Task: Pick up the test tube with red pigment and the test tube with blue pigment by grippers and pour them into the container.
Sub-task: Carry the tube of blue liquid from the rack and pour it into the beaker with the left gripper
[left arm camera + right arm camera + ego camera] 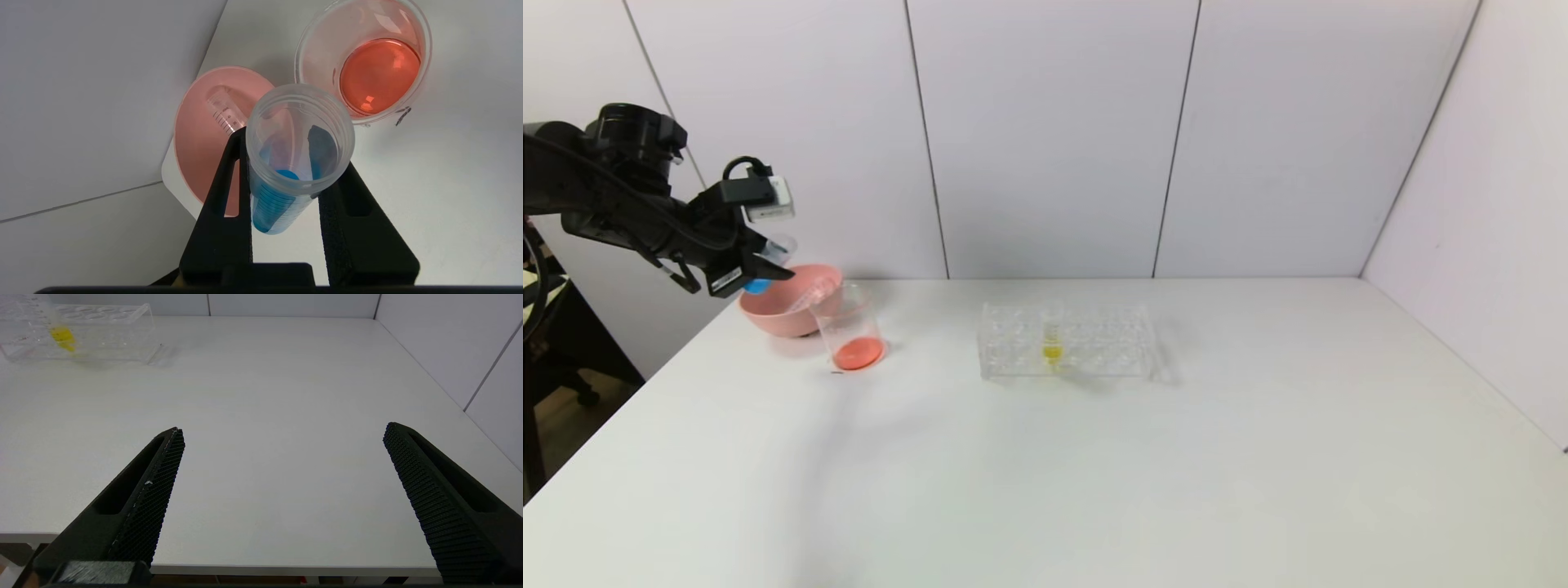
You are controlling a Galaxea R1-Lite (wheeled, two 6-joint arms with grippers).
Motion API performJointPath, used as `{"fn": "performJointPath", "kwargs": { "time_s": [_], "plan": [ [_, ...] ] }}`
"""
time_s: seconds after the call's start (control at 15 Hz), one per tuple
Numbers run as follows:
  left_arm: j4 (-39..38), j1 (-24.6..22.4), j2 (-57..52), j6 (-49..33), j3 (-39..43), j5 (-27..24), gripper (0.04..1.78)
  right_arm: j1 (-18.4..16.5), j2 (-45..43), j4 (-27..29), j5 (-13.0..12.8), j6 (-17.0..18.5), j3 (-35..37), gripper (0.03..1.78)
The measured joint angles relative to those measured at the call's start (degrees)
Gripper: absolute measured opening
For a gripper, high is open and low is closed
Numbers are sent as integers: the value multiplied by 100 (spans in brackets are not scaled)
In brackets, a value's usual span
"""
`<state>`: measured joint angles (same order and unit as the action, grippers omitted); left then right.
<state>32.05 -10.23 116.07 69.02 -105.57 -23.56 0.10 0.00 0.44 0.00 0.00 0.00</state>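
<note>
My left gripper (760, 273) is shut on the test tube with blue pigment (760, 285) and holds it in the air, tilted, above the pink bowl (768, 314) and just left of the container (845, 306). In the left wrist view the blue tube (273, 204) sits between the black fingers (229, 196), open mouth toward the camera, blue liquid in its lower part. The clear beaker (318, 49) holds red-orange liquid (380, 75). No tube with red liquid shows. My right gripper (284, 428) is open and empty over the table's near edge, out of the head view.
An empty clear tube (224, 110) lies in the pink bowl (196, 143). A clear tube rack (1094, 343) with one yellow tube (1052, 339) stands mid-table; it also shows in the right wrist view (102, 335). Walls close off the back and right.
</note>
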Motion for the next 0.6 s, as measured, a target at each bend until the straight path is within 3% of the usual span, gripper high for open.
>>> {"fn": "performJointPath", "kwargs": {
  "time_s": [0.4,0.6],
  "plan": [
    [1119,43,146,226,-684,45,48,-5,0,0,0,0,0,177],
    [1213,73,174,206,-777,183,48,-2,0,0,0,0,0,177]
  ]
}}
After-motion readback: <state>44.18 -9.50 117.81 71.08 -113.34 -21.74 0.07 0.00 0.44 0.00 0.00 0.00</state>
